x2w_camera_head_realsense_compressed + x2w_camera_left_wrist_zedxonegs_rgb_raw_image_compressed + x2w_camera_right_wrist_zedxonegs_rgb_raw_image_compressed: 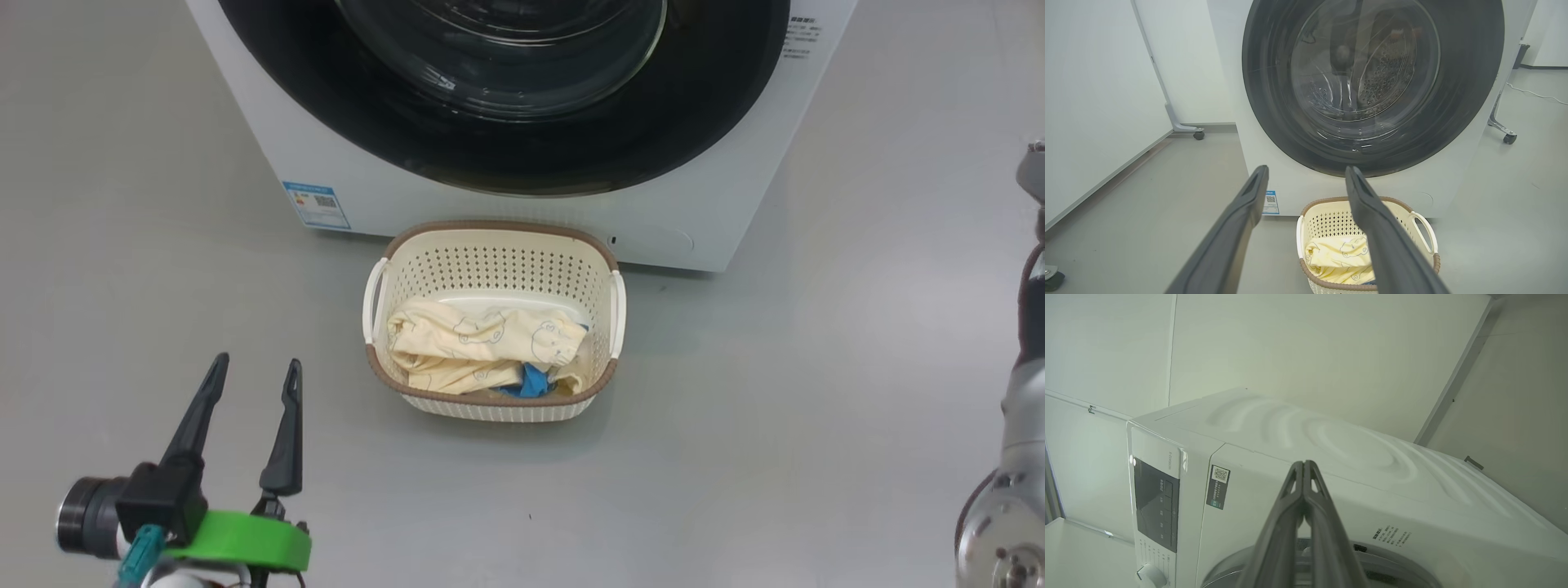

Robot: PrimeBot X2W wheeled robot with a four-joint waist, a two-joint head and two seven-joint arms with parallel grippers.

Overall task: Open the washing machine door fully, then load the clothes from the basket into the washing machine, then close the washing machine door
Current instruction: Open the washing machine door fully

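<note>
The washing machine [702,220] stands at the top of the head view, and its door [522,155], black-rimmed with a glass bowl, sits flush against its front. On the floor just before it is the cream basket [490,261], holding pale yellow clothes [465,343] and a blue piece [531,382]. My left gripper [258,359] hovers open to the left of the basket, empty. The left wrist view looks between its fingers [1306,168] at the door [1274,102] and basket [1327,220]. My right gripper [1303,462] is shut on nothing, raised before the washing machine's upper front [1372,449].
My right forearm [1024,408] rises along the right edge of the head view. A white wheeled panel [1098,102] stands left of the machine, and a caster leg [1506,136] with a floor cable [1535,94] to its right. The control panel [1156,506] and knob [1149,575] are on the machine's front.
</note>
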